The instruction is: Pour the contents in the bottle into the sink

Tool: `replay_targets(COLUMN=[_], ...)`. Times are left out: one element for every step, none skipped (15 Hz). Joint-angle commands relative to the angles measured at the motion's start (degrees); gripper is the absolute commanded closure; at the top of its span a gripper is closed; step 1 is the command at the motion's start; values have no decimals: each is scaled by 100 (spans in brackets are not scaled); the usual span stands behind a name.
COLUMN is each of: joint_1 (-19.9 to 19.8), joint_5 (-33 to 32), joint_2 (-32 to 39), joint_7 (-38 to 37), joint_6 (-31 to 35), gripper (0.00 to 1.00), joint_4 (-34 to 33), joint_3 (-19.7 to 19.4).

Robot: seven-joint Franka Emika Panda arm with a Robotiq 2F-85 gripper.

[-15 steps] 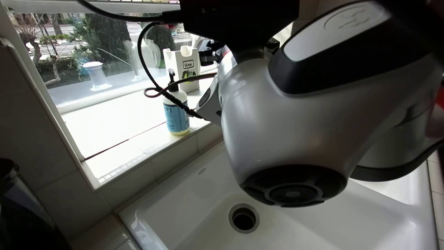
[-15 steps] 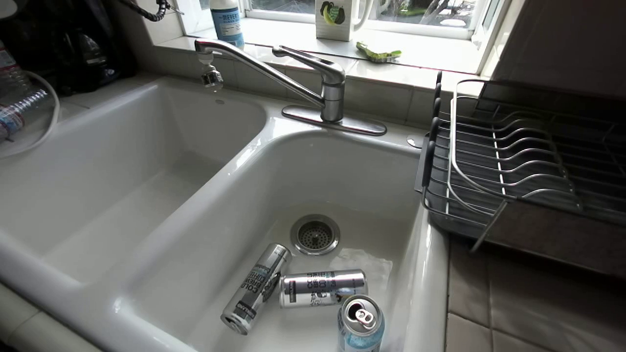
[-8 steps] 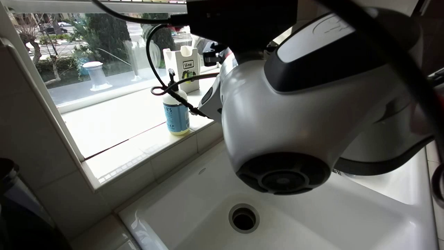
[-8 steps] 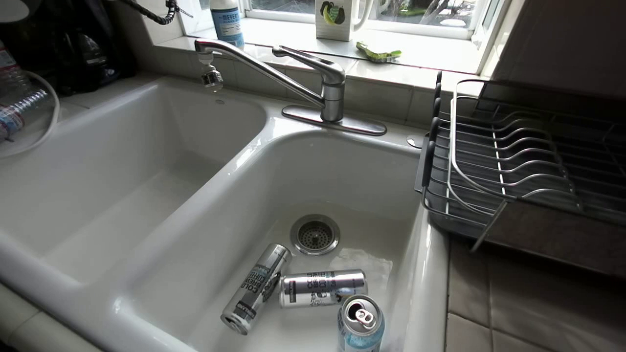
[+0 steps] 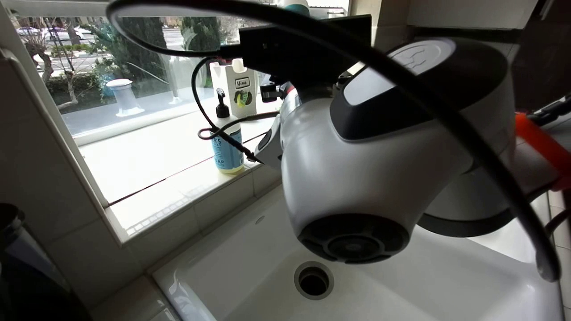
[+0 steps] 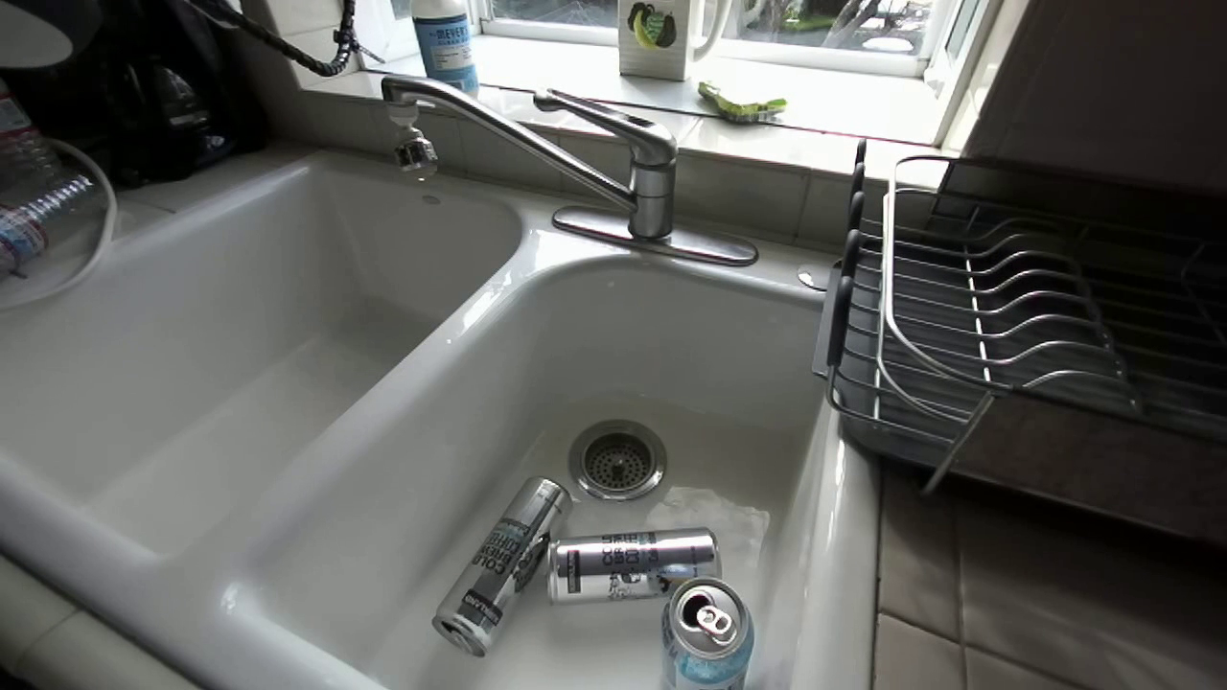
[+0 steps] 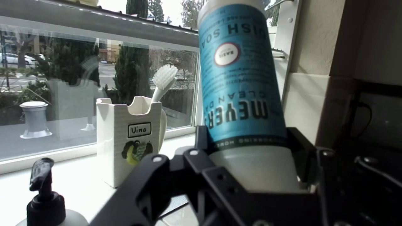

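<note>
My hand was pinching the blue bottle from both sides, upside down in front of the window, I think so what was inside could run out. I had the arm above the big white sink, likely so nothing would spill outside, but I couldn't see the bottle's mouth or tell if anything came out.
</note>
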State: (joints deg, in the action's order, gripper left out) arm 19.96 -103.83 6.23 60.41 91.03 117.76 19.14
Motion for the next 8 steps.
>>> replay_targets(joint_1=[-16, -10, -6, -2, 0, 3, 4, 4], joint_5=[174, 229, 282, 354, 412, 476, 525, 573], joint_2=[21, 39, 57, 81, 100, 112, 118, 121], joint_7=[-84, -70, -60, -43, -34, -30, -23, -23], joint_6=[149, 128, 125, 131, 143, 145, 150, 156], gripper=[62, 62, 62, 62, 62, 62, 62, 62], joint_4=[54, 54, 52, 46, 44, 43, 51, 54], joint_3=[-5, 1, 6, 12, 15, 19, 20, 23])
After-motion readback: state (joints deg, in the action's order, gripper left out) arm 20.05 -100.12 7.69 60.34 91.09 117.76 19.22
